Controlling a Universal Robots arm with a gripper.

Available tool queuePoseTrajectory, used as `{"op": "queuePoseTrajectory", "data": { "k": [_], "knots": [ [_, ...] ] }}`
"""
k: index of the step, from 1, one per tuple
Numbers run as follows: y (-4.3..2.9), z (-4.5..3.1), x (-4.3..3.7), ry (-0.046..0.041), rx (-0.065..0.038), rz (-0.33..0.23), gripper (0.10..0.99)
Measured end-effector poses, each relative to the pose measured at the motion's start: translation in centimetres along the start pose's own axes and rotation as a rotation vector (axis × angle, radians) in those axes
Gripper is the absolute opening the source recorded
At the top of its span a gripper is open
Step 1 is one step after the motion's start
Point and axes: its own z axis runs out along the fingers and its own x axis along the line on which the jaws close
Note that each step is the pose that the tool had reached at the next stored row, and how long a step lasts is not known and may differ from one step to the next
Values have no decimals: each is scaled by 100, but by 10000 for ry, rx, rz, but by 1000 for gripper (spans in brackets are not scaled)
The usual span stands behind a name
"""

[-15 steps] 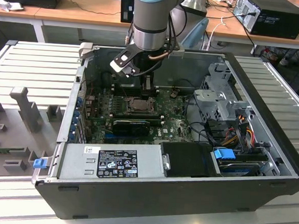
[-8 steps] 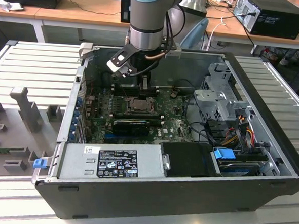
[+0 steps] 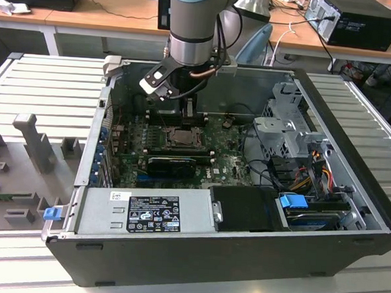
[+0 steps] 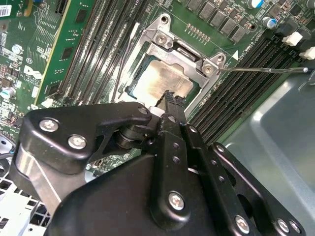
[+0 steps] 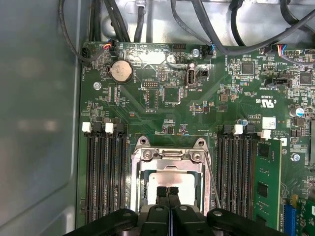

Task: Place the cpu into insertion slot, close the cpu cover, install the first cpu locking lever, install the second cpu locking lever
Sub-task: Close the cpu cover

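Note:
The cpu [image 4: 158, 78], a flat square with a silver-beige top, lies in the insertion slot [image 5: 170, 169] on the green board. The silver cpu cover [image 4: 170, 43] lies down around it, its window showing the chip's top [image 5: 183, 182]. My gripper [image 5: 168, 191] is shut, its black fingertips [image 4: 173, 98] pressed together right over the chip, holding nothing. A thin wire lever [image 4: 266, 70] reaches out from one corner of the socket, and a second one is seen along the socket's side [image 5: 212, 182]. In the exterior view the gripper [image 3: 189, 123] hangs just over the socket [image 3: 181, 137].
Black memory slots [image 5: 103, 172] flank the socket on both sides. A long black card [image 3: 171, 163] lies just in front of it in the exterior view. The power supply [image 3: 145, 213], drive cage [image 3: 286, 125], cables [image 3: 261, 160] and the case walls [image 3: 342, 139] close the board in.

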Motion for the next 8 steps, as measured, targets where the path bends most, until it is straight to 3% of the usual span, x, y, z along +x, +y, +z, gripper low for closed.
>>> {"op": "queuePoseTrajectory", "data": {
  "k": [8],
  "knots": [
    [0, -12, 0, 1, 0, 1, 106]
  ]
}}
